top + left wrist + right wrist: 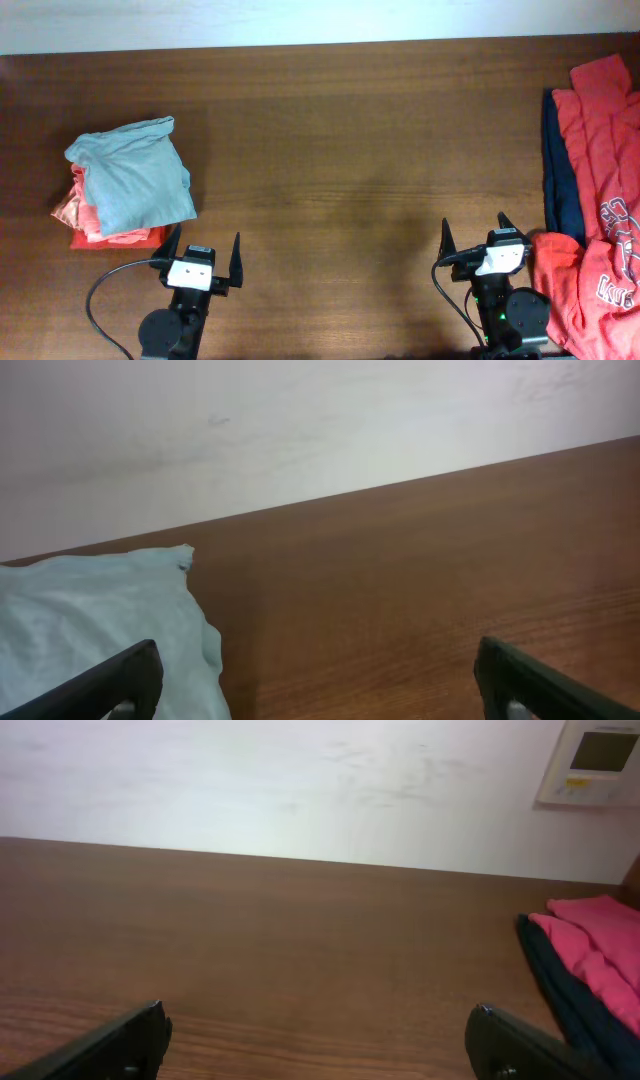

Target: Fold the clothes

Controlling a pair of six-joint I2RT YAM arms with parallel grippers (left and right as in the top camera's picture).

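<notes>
A folded light blue-grey shirt [135, 175] lies on top of folded orange-red clothes [105, 237] at the table's left; it also shows in the left wrist view [90, 620]. A loose heap of red shirts [600, 200] with a navy garment [560, 170] lies at the right edge; part shows in the right wrist view [595, 945]. My left gripper [203, 243] is open and empty near the front edge, just right of the folded stack. My right gripper [476, 230] is open and empty, just left of the red heap.
The brown wooden table [350, 150] runs to a white wall at the back. A black cable [100, 300] loops by the left arm's base. A white wall panel [597, 760] hangs at the right wrist view's top right.
</notes>
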